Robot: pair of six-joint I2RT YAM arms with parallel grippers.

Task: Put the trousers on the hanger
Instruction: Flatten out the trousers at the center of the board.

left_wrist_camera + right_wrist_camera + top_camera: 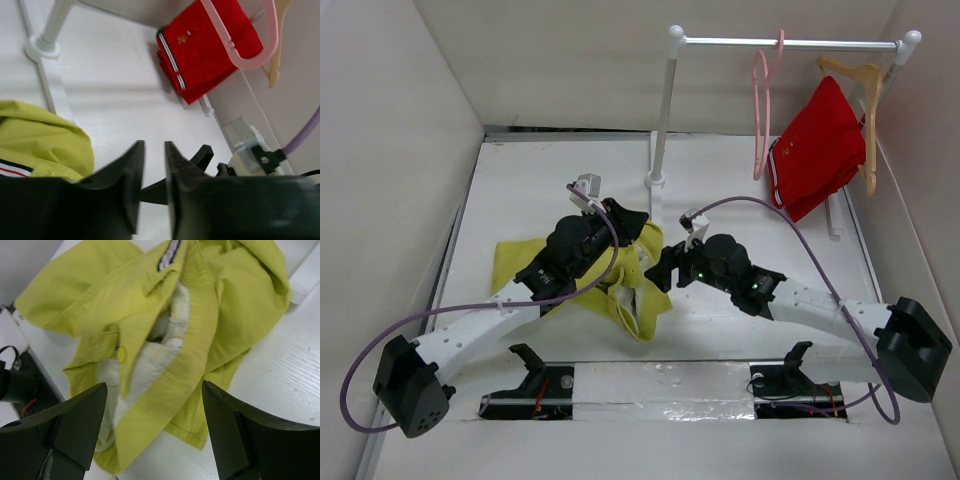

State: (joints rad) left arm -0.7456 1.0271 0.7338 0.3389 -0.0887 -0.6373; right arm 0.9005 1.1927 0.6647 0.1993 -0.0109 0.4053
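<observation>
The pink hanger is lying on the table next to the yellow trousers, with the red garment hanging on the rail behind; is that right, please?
Not quite. The pink hanger is not on the table; it hangs on the rail, beside the red garment, as the top view shows. The yellow trousers do lie on the table.

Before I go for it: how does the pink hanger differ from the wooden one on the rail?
The pink hanger is thin and bare; the wooden hanger is thicker, tan, and carries the red garment. In the top view the pink hanger hangs left of the wooden hanger, nearer the middle of the rail. Both hang by their hooks from that rail.
</observation>
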